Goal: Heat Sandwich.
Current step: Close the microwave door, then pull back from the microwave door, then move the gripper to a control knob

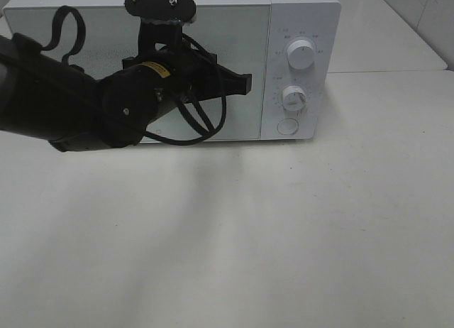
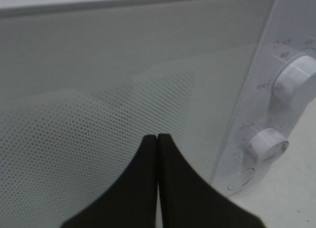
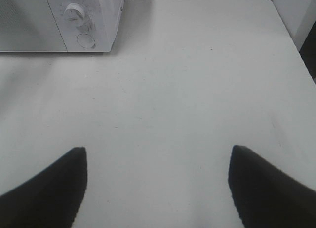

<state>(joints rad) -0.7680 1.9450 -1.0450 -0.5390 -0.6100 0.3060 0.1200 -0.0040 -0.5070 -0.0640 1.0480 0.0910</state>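
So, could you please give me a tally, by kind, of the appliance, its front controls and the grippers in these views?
Microwave: 1
Knobs: 2, the upper knob and the lower knob
Round button: 1
Grippers: 2, the left gripper shut, the right gripper open
Total: 6

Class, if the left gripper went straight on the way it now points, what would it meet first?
Probably the microwave door: its dotted window lies just ahead of the shut left gripper. The gap is hard to judge.
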